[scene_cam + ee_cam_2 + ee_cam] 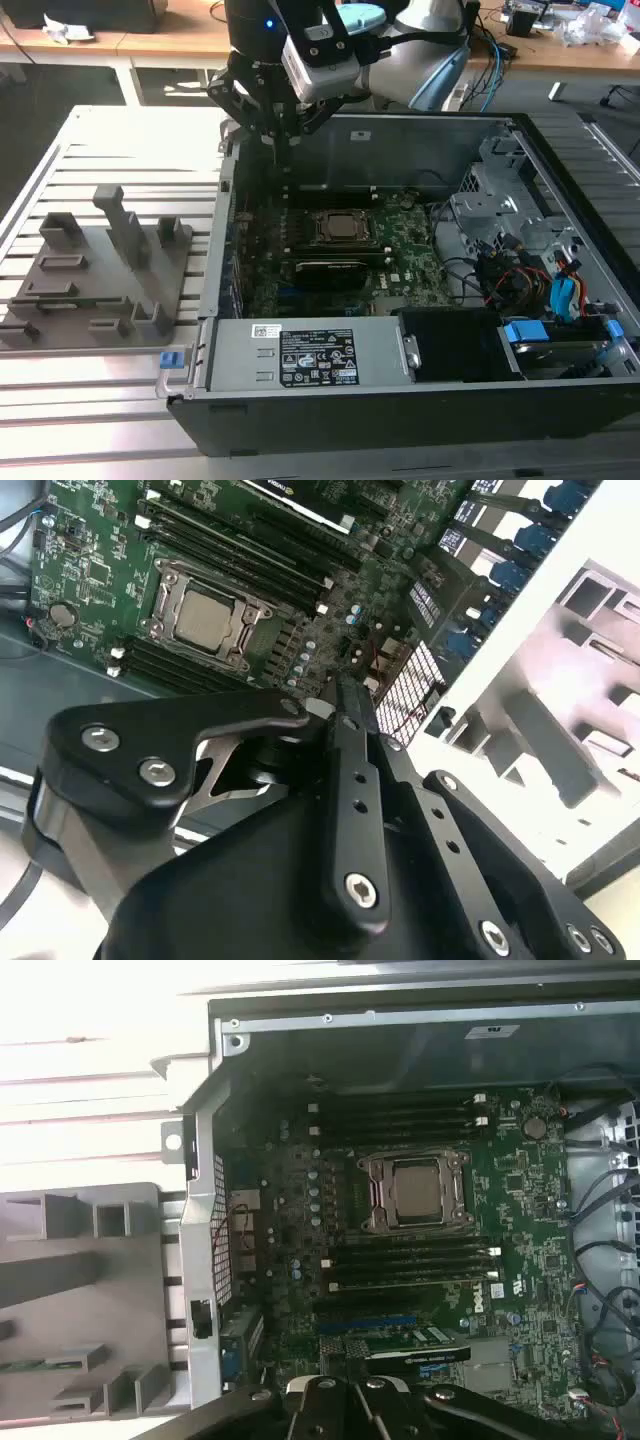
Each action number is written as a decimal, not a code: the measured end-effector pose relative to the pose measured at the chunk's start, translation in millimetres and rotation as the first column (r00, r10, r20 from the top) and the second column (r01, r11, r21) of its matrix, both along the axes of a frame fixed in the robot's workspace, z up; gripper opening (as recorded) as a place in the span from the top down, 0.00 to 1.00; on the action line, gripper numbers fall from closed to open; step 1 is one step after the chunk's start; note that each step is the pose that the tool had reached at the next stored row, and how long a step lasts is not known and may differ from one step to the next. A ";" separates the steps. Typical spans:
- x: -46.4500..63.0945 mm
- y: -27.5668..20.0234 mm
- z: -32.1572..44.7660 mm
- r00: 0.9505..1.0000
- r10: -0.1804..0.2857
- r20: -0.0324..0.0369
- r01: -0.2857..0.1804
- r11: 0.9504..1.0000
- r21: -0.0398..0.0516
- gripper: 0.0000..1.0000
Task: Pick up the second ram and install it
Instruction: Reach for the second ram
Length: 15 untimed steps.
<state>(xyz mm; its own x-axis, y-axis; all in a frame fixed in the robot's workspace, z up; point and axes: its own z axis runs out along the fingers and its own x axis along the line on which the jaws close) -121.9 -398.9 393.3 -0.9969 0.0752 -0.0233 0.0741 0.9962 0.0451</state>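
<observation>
Green, thin second ram (42,1365) lay in the grey holder (60,1280): probably light, stiff, fragile, best pinched across its flat faces. The gripper (345,1397) hung closed on nothing.

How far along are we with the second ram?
Done: nothing certain; I cannot tell whether the memory slots beside the CPU socket hold sticks. In hand: the gripper hovers over the open case's corner, load unclear. Left: a thin green stick, likely the second ram, lies in the grey fixture, so pickup and install seem outstanding.
</observation>
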 end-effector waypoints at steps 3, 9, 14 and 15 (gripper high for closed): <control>0.0 0.0 0.0 1.000 0.000 0.000 0.000 1.000 0.000 0.89; -26.7 0.0 -0.1 1.000 0.000 0.000 0.000 1.000 0.000 0.89; -55.2 0.0 -0.1 1.000 0.000 0.000 0.000 1.000 -0.001 0.89; -59.0 0.0 -0.1 1.000 0.000 0.000 0.000 1.000 -0.001 0.89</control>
<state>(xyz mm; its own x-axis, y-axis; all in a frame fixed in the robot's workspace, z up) -180.9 -398.8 393.2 -0.9969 0.0754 -0.0235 0.0743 0.9962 0.0445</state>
